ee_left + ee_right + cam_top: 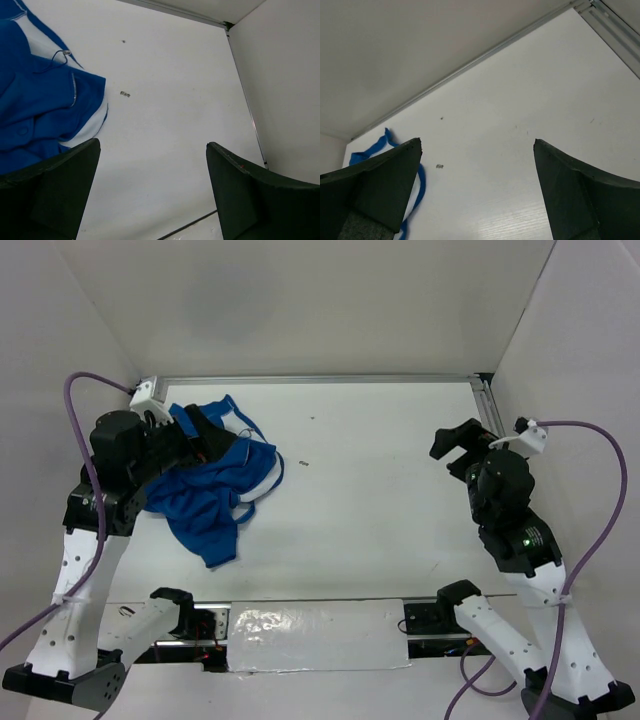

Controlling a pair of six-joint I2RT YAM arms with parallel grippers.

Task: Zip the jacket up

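The jacket [212,498] lies crumpled on the left of the white table, bright blue with white lining showing. My left gripper [213,436] hovers over its far upper part, open and holding nothing. In the left wrist view the jacket [35,107] fills the left side, a short run of pale zipper [74,90] shows on a fold, and the left gripper [152,150] frames bare table. My right gripper [458,448] is open at the far right, well away from the jacket. In the right wrist view the right gripper [477,145] stands wide, with only a blue edge of the jacket [376,146] showing.
A small dark speck [305,464] lies on the table right of the jacket. A metal rail [320,380] runs along the back edge, and white walls close in the sides. A shiny foil strip [315,635] sits at the near edge between the arm bases.
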